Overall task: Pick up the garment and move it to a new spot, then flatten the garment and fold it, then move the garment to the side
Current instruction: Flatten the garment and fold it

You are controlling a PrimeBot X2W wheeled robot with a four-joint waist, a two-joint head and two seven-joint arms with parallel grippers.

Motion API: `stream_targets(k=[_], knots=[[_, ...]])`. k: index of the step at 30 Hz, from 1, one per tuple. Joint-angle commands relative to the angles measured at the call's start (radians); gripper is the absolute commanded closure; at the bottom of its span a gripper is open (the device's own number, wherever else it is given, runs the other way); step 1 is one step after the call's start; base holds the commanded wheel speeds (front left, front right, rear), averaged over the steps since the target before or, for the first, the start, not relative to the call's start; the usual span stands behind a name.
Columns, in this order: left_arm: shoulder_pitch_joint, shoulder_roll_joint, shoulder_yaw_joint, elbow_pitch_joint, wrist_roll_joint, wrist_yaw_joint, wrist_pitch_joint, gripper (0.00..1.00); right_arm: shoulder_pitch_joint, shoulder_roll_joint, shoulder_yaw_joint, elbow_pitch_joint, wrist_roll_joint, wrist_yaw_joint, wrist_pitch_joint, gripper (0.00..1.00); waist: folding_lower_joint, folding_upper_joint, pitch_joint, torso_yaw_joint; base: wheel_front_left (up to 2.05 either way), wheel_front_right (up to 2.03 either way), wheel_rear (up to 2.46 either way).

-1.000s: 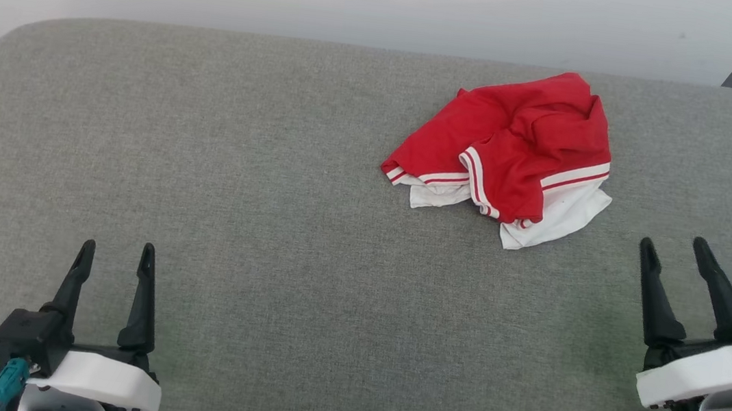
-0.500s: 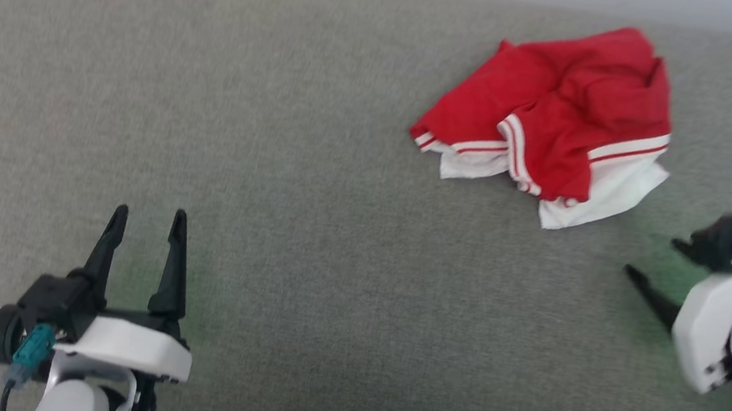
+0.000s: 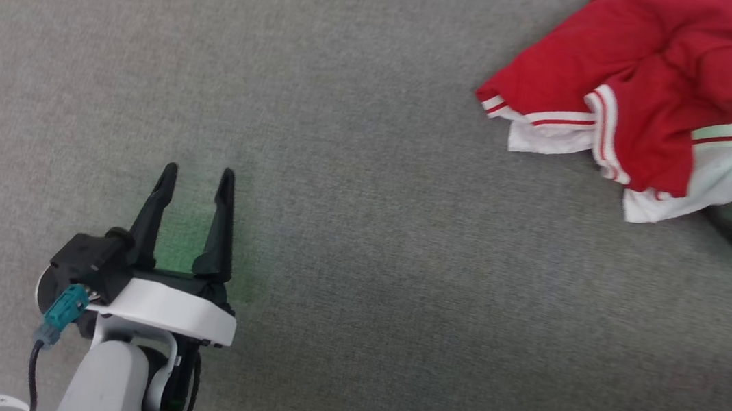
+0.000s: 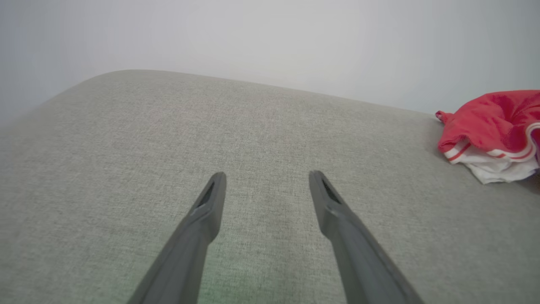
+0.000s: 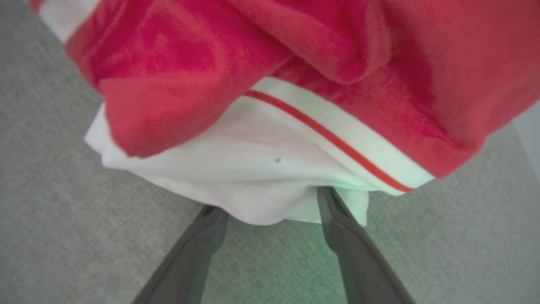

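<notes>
**Head view.** Garment [image 3: 632,105] lies crumpled in a heap at far right of the grey padded surface [image 3: 363,233], red body bunched, white bands and white ends showing at near edge. Not lifted, not spread, no fold made. Judgement: task at step 1 (pick-up). Relocation, flattening, folding and the move to the side are all outstanding. Left end effector [image 3: 198,169] sits low-left over bare surface, jaws apart, nothing between them, well apart from garment. Right end effector [image 3: 726,215] is at garment's near-right corner, housing partly off frame. Its fingertips are hidden by cloth here, so jaw state can't be read from this view.

**Left wrist view.** Both fingers spread wide over bare grey fabric, empty. Garment at far right edge, well off the finger line. This arm has no part in the grab.

**Right wrist view.** Fingers apart, not clamped. White end of garment drapes over both tips and fills the gap between them. Red folds and a white band w/ thin red stripe lie just beyond. Contact w/ cloth appears made but no pinch. Judgement: positioned for a grab on the white end, closing yet to be done.
</notes>
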State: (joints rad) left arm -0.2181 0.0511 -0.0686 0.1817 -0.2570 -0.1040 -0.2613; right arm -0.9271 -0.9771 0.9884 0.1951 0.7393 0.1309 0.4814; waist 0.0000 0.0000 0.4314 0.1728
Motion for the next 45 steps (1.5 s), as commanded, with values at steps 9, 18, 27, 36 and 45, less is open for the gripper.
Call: stream_targets(k=[9, 18, 27, 36, 45], knots=[[-0.045, 0.0, -0.033, 0.001, -0.04, 0.019, -0.006, 0.0, -0.08, -0.01, 0.25, 0.088, 0.055, 0.0, 0.055, 0.9, 0.0, 0.0, 0.057, 0.03, 0.0, 0.0, 0.0], [-0.036, 0.001, -0.015, 0.011, -0.015, 0.012, -0.006, 0.0, -0.127, -0.06, 0.25, 0.13, 0.108, -0.004, -0.07, 1.0, 0.0, 0.0, 0.038, -0.01, 0.0, 0.0, 0.0], [-0.028, 0.001, 0.004, 0.007, 0.014, 0.0, -0.005, 0.0, -0.074, -0.186, 0.161, 0.135, 0.184, -0.002, -0.184, 1.0, 0.0, 0.0, 0.025, -0.076, 0.0, 0.0, 0.0], [-0.045, 0.001, 0.019, 0.013, 0.045, -0.01, -0.006, 0.0, 0.042, -0.255, 0.088, 0.287, 0.25, -0.002, -0.271, 1.0, 0.0, 0.0, 0.043, -0.111, 0.0, 0.0, 0.0], [-0.064, 0.001, 0.031, 0.023, 0.064, -0.02, -0.005, 0.0, 0.068, -0.252, 0.003, 0.506, 0.275, -0.002, -0.343, 1.0, 0.0, 0.0, 0.047, -0.108, 0.0, 0.0, 0.0]])
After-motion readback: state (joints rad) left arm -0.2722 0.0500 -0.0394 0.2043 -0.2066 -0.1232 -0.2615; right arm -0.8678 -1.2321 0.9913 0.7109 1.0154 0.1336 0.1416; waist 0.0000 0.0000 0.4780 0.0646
